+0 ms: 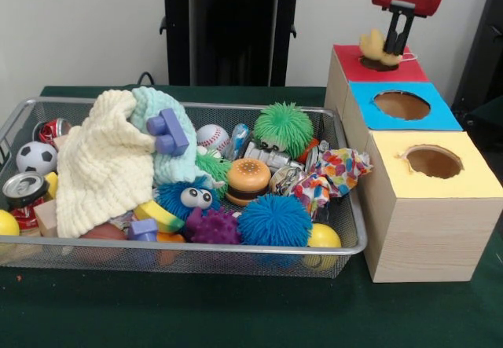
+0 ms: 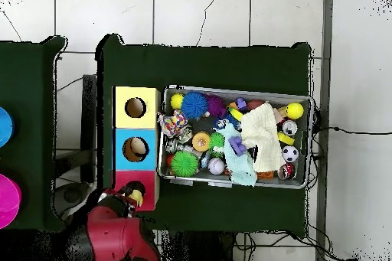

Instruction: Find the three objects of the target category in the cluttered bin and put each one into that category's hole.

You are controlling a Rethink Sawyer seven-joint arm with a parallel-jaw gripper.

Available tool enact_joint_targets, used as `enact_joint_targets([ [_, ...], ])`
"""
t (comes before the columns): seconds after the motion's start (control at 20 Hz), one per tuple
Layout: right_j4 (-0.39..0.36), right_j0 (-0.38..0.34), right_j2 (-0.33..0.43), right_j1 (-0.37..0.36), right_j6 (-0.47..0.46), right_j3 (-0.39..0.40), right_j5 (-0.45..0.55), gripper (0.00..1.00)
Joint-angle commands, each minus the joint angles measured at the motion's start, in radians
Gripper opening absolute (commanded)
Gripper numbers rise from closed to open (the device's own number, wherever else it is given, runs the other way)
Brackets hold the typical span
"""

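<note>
One wire bin fills the left and middle of the green table, heaped with toys. At its left end lie a soccer ball and a crushed can, then a cream knitted cloth beside a purple block. Toward its right end sit a toy burger, a green spiky ball, a blue spiky ball and a patterned cloth scrap.

Along the table's right edge stands the wooden box, with yellow, blue and red tops, each with a hole. The gripper hangs at the far red end, clenched on a small yellow toy, which sits directly above the red hole. By my reading the toy needs only a straight drop. Nothing stands between it and the opening, though it overhangs the hole's left rim and could catch there.
</note>
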Motion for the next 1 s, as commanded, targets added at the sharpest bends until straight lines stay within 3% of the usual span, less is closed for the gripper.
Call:
enact_joint_targets([
  [0.05, 0.063, -0.074, 0.095, 0.03, 0.163, 0.048, 0.068, 0.0],
  [0.65, 0.045, -0.116, 0.144, 0.095, 0.175, 0.076, -0.07, 0.0],
  [1.0, 0.042, -0.082, 0.113, 0.081, 0.166, 0.053, -0.036, 0.0],
])
